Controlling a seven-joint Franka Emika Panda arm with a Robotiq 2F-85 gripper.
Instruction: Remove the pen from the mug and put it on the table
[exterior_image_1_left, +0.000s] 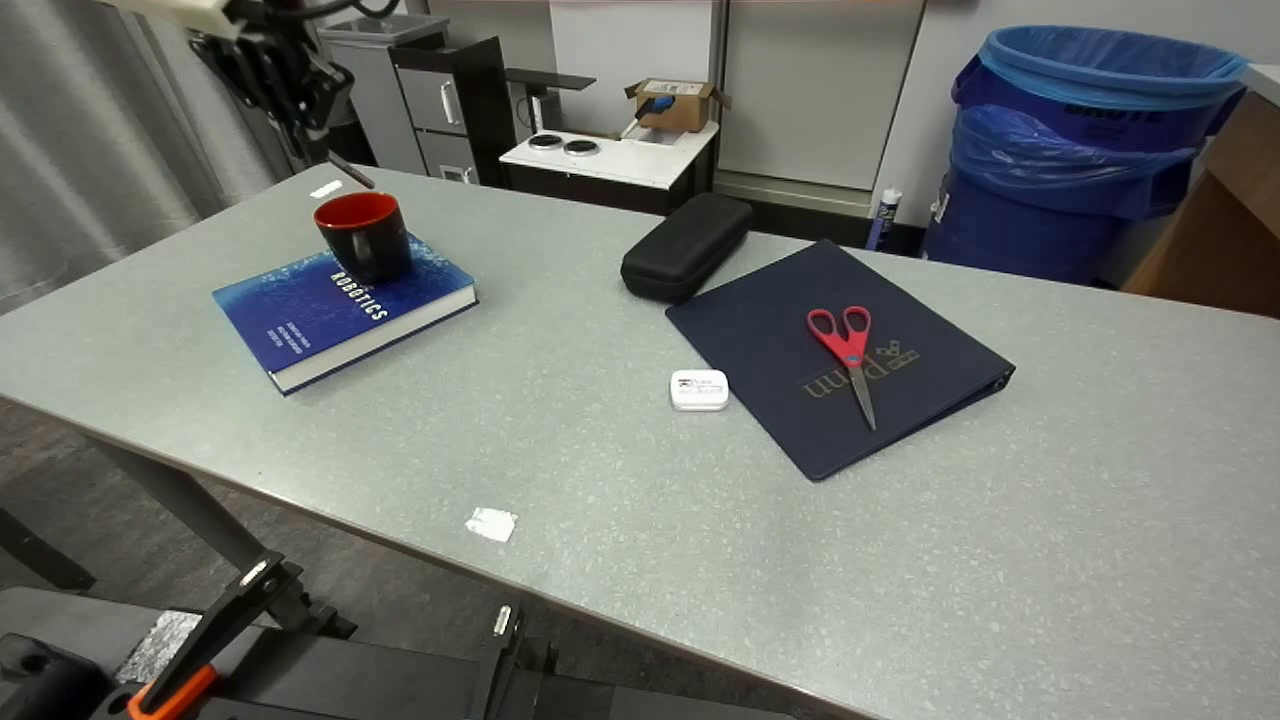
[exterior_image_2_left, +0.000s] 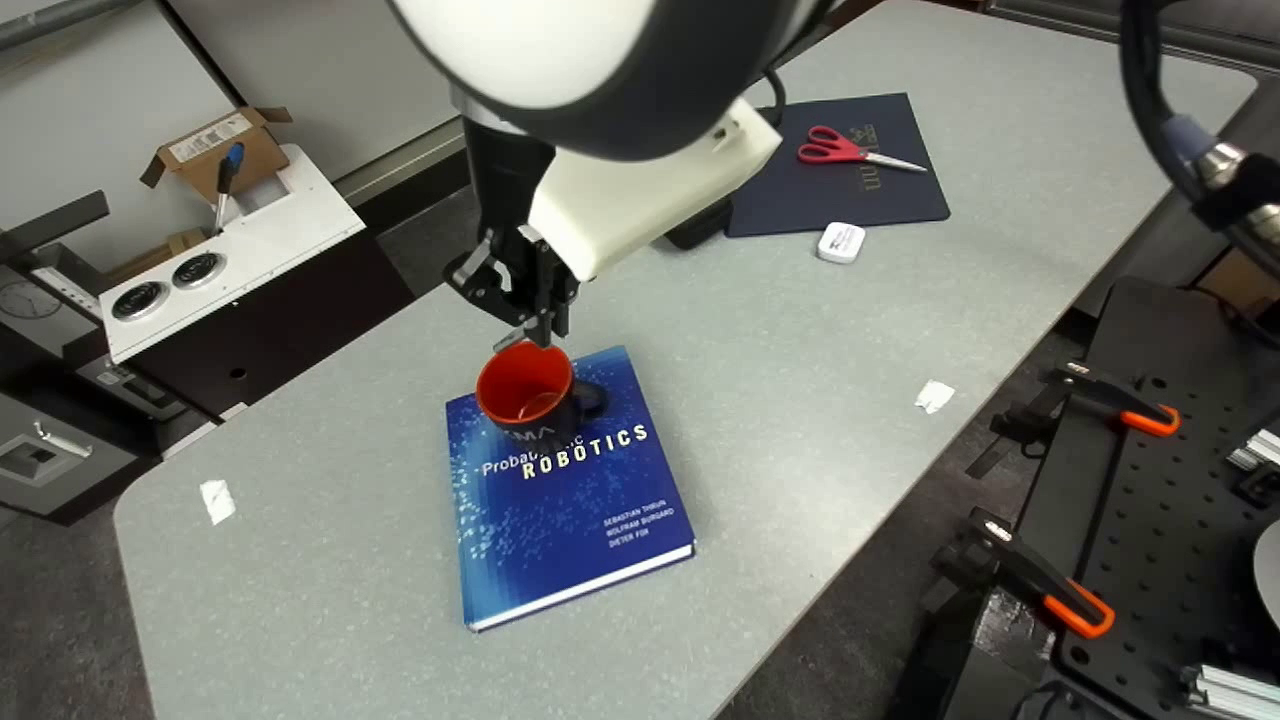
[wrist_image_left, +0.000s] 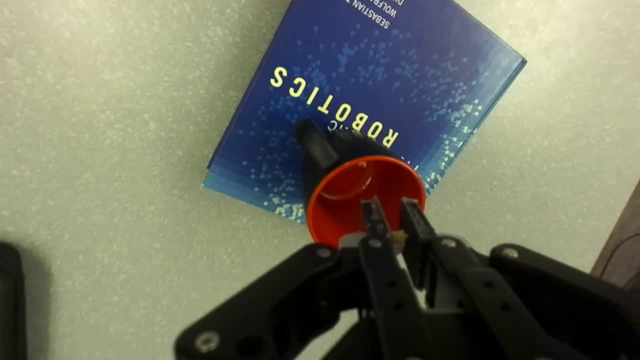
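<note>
— The end effector (wrist_image_left: 390, 204) is nearest in the wrist view, close to the mug (exterior_image_1_left: 365, 243). Does it hold something?
— Yes, it grasps the pen (exterior_image_1_left: 352, 170), which slants outside and just above the mug.
— And beneath the mug?
— The blue book (exterior_image_2_left: 570, 535), lying on the tabletop (exterior_image_2_left: 330, 440). The red-handled scissors (exterior_image_1_left: 850, 353) are well apart from the mug.

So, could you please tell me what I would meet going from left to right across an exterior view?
In an exterior view: mug → white patch → white tin → red-handled scissors → blue bin. Things that overlap these sideways are left out.
</note>
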